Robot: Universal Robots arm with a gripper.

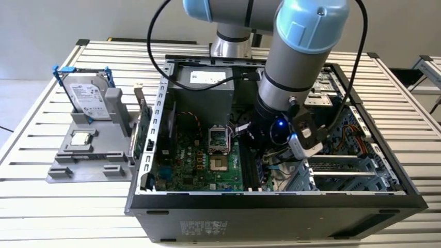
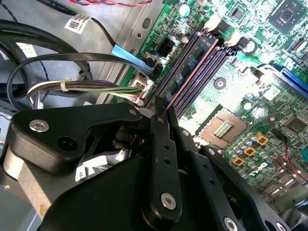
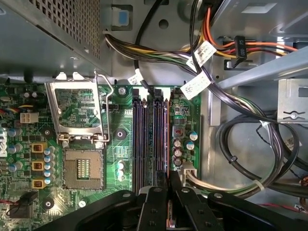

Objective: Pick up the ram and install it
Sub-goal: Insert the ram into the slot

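One arm (image 1: 296, 62) reaches into one open case (image 1: 276, 199). One hard drive (image 1: 90, 95) and one CPU chip (image 1: 81, 138) sit on one grey holder (image 1: 90, 173). One board (image 3: 29, 202) carries one empty socket (image 3: 83, 169) and four memory slots (image 3: 150, 139).

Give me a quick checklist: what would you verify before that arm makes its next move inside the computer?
1. Grip: the gripper appears closed on the middle of the ram. Ok.
2. Alignment: the ram runs parallel with the memory slots on the board. Ok.
3. Seating: whether the ram is pressed fully down in its slot. Cannot tell.
4. Slot latches: whether they are open or closed. Cannot tell.
5. Cables: the cable bundle lies beside the board, off the slots. Ok.
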